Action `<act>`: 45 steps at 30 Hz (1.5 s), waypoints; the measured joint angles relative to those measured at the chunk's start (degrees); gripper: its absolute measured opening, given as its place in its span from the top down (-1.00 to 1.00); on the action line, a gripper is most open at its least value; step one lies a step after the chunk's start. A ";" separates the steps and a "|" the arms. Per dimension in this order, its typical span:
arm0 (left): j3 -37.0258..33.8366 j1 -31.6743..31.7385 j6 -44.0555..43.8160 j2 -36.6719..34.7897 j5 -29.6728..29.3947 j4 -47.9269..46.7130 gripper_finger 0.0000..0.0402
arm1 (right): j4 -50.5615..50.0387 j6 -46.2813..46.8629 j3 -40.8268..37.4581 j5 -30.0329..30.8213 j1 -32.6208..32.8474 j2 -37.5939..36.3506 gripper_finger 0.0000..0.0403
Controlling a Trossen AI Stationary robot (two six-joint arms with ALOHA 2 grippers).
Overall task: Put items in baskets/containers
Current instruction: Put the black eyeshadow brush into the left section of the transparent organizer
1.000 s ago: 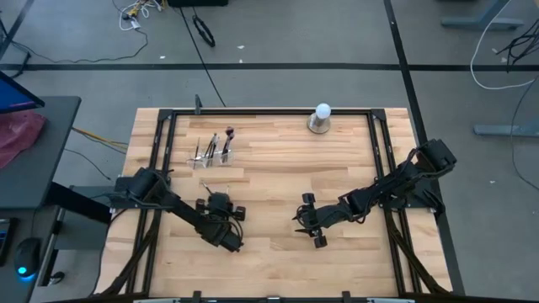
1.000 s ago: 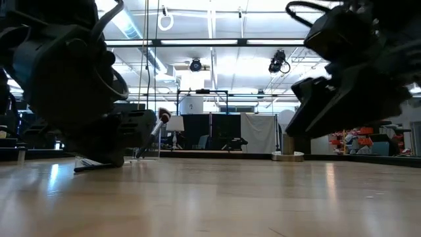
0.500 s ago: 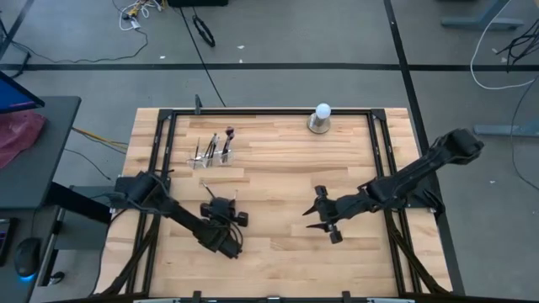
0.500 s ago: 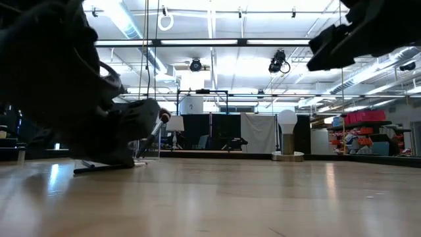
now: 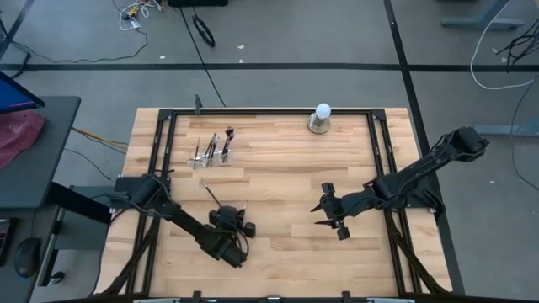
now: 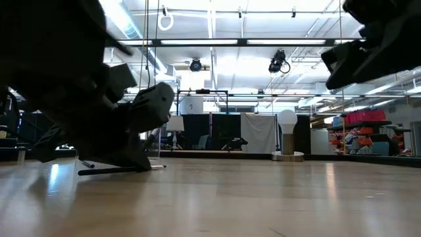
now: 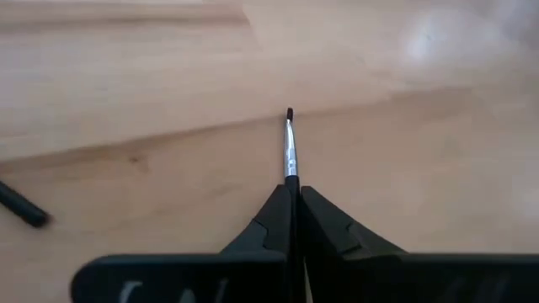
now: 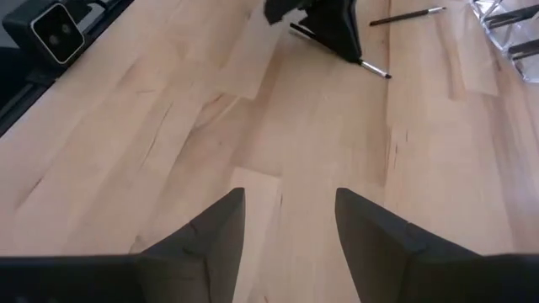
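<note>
A thin makeup brush point(image 7: 290, 147) with a silver ferrule and a dark tip sticks out past my left gripper point(image 7: 292, 192), which is shut on it near the table's middle left point(image 5: 239, 215). The right wrist view shows the same brush point(image 8: 375, 69) jutting from that gripper. A second brush point(image 5: 215, 195) lies flat on the table just beyond. The clear holder point(image 5: 212, 151) stands at the far left with several brushes upright in it. My right gripper point(image 8: 286, 223) hangs open above the table right of centre point(image 5: 318, 215), with nothing between its fingers. My left gripper pinches the brush between its two shut fingers on the handle just behind the ferrule point(image 7: 291, 178). The fingers slant down and lie along the brush, so ferrule and tip point out ahead of them. Whether the tip rests on the table I cannot tell.
A white ball on a grey round base point(image 5: 320, 118) stands at the table's far edge. A black frame point(image 5: 269, 110) runs around the wooden top. Bare wood lies between the two grippers. The end of another dark brush point(image 7: 21, 204) shows beside my left gripper.
My left gripper has gone toward the table's near and right edges. My right gripper has risen and drawn back toward the right edge, staying open.
</note>
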 joint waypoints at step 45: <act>20.55 6.40 91.82 -0.31 -4.35 44.81 0.93 | 81.08 4.49 -17.58 -14.97 -4.95 21.11 0.40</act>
